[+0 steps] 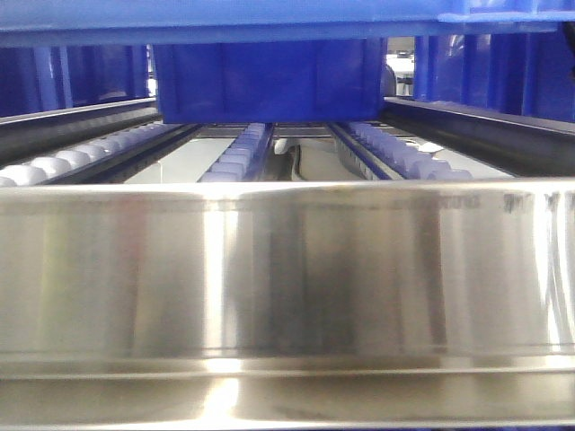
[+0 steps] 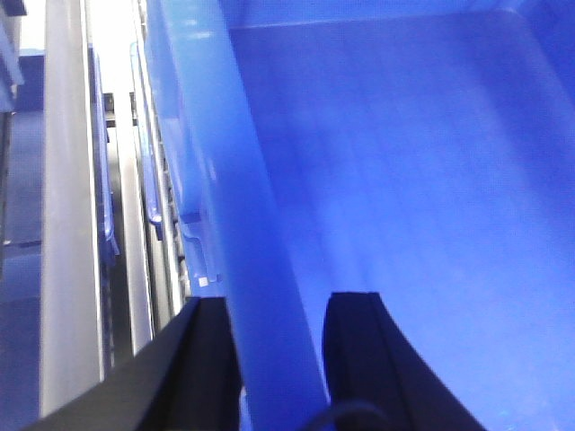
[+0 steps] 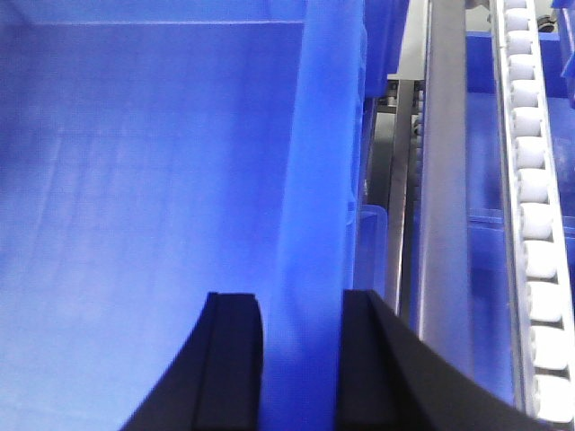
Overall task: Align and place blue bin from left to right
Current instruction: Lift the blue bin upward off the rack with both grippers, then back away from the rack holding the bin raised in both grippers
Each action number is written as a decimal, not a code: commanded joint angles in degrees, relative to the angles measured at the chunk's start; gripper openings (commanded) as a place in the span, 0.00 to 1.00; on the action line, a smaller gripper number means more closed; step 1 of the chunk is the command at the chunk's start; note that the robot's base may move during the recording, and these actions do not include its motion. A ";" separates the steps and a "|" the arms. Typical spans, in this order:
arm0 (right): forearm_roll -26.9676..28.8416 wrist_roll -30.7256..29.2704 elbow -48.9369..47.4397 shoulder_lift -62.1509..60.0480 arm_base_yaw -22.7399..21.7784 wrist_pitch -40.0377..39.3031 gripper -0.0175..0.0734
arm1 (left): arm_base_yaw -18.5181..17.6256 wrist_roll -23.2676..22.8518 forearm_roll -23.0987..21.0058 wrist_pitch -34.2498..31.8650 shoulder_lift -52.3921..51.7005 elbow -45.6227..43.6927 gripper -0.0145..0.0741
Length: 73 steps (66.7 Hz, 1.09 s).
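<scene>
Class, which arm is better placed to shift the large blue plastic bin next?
Neither alone. The left gripper clamps the left wall of the large blue plastic bin, the right gripper its right wall; both seem equally ready.

The bin (image 1: 269,85) is a saturated bright blue all over. In the front view its near face is a lighter, bright blue. In the wrist views its rim is paler, nearly sky blue, and its inside shows a faint grid of lighter lines. The left gripper (image 2: 278,310) and right gripper (image 3: 301,305) are matte black. The rollers (image 1: 54,164) below the bin are white with a bluish tint. The rails (image 1: 476,121) on either side of the bin are dark grey. The bar (image 1: 287,269) in front of the bin is silver brushed steel, streaked with vertical bands of bright and dark reflection.
</scene>
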 commanded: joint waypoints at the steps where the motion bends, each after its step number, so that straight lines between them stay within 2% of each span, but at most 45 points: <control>1: 4.52 -0.60 -0.98 -1.03 0.54 -7.25 0.13 | -1.09 1.62 -8.07 -4.37 -1.41 -1.01 0.04; 25: 4.52 -0.60 -0.98 -1.03 0.54 -7.25 0.13 | -1.09 1.62 -7.68 -6.52 -1.41 -1.01 0.04; 73: 4.52 -0.60 -0.98 -1.03 0.54 -7.25 0.13 | -1.09 1.62 -7.25 -22.84 -1.41 -1.01 0.04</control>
